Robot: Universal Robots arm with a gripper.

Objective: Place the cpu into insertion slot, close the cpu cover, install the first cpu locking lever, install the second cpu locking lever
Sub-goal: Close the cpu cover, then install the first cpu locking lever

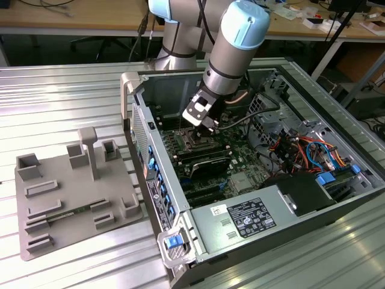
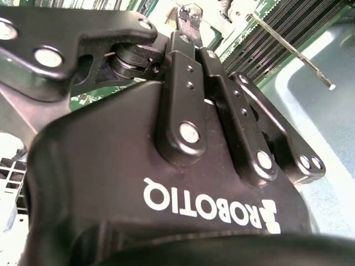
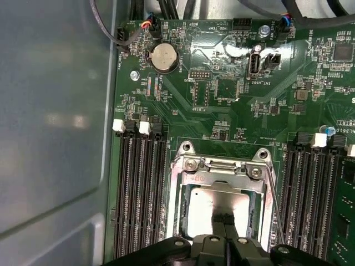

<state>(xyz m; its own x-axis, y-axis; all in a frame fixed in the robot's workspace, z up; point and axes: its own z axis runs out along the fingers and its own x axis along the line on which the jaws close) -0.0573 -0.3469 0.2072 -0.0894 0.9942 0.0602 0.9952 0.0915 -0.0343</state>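
**Over the socket (image 3: 175, 221), pincer (image 3: 226, 223) closed and empty**

Exterior view: arm (image 1: 231, 54) reaches low inside the computer case (image 1: 157, 180).
First wrist view: chip (image 3: 206, 213) sits in the socket, cover (image 3: 223, 184) down around it. Light, stiff, fragile, I'd judge; edges only.
Second wrist view: fingertips (image 2: 183, 22) pressed together.

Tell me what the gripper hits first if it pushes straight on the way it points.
Most likely the cpu, its silver face showing through the window of the cpu cover; the shut gripper points right at it. Whether they already touch, I cannot tell.
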